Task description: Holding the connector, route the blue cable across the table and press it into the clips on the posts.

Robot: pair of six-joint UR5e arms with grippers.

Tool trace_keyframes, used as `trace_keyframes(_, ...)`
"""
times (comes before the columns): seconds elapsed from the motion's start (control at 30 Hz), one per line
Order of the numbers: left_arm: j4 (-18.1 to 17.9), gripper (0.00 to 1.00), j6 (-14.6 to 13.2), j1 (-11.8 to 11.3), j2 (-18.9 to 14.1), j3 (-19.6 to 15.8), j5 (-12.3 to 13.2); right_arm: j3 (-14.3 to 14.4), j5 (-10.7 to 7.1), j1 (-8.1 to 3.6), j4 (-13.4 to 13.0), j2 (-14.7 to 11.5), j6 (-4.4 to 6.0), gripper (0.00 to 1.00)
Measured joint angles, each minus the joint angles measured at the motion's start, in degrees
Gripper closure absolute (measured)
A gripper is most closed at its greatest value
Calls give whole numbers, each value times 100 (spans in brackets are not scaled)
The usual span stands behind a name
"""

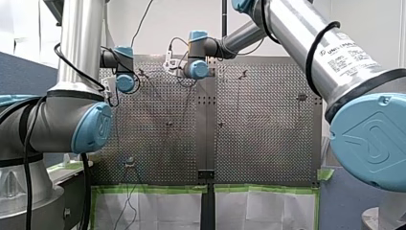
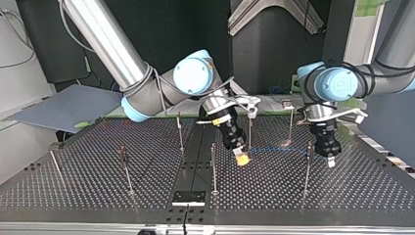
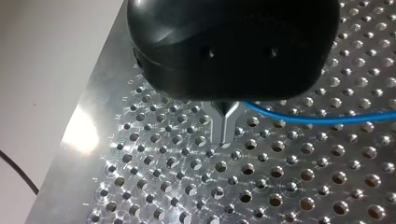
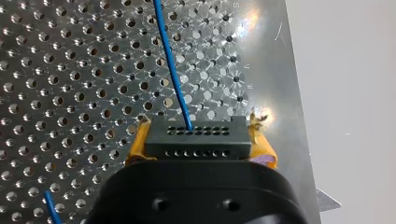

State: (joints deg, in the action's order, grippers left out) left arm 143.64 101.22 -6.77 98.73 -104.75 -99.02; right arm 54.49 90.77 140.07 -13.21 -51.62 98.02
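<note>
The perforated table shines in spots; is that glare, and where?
Yes, glare: left wrist view, a white patch on the table beside my left gripper, shut on the blue cable; right wrist view, bright spots by the table's edge, ahead of the connector.

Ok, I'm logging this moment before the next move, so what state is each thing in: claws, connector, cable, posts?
connector: clamped between yellow pads.
right claw: shut on the connector.
blue cable: strung from the connector to the left claw, above the table; whether it sits in any clip, cannot tell.
left claw: shut on the blue cable.
posts: upright on the table.
</note>
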Motion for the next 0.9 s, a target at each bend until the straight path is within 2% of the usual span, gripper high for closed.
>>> trace_keyframes(0.2,0,100,168,-45,3,0,73,-2,16,-1,21,5,-13,100)
trace_keyframes(0.23,30,87,196,-46,4,0,44,-2,31,-1,29,7,-18,100)
trace_keyframes(0.27,59,63,222,-45,5,0,14,-2,53,-1,40,10,-24,100)
trace_keyframes(0.3,91,63,253,-45,5,1,-21,-3,67,-1,47,12,-27,100)
trace_keyframes(0.33,142,46,301,-44,3,1,-74,-3,80,-1,51,13,-29,100)
trace_keyframes(0.37,187,20,341,-41,2,1,-117,-3,93,-2,56,13,-32,100)
trace_keyframes(0.4,233,20,381,-38,2,1,-161,-3,100,-2,58,15,-33,100)
trace_keyframes(0.43,289,4,427,-34,1,1,-218,-3,107,-1,60,18,-33,100)
trace_keyframes(0.47,331,0,455,-30,1,1,-255,-3,114,-2,61,22,-34,100)
trace_keyframes(0.6,517,0,587,0,-5,1,-323,-3,136,-2,64,47,-35,100)
trace_keyframes(0.9,936,0,983,80,-242,-177,-254,-3,145,-2,77,96,-35,100)
